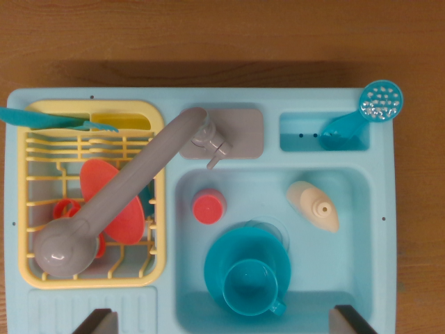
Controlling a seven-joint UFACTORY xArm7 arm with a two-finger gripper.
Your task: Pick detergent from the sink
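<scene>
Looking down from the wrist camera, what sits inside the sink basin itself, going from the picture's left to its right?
Red cup → teal cup standing on a teal plate → cream detergent bottle, standing upright at the basin's upper right.

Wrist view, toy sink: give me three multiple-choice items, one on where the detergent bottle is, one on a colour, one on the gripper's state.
1. Where does the detergent bottle stand?
A. in the yellow rack
B. in the sink basin, upper right
C. on the wooden table

2. What colour is the cup in the basin?
A. teal
B. yellow
C. grey

3. How do the gripper fingers stand?
A. shut on the bottle
B. shut on the cup
C. apart, holding nothing

Answers: B, the cream bottle stands upright inside the basin; A, the cup on the plate is teal; C, both fingertips show wide apart at the bottom edge, away from the bottle.
</scene>
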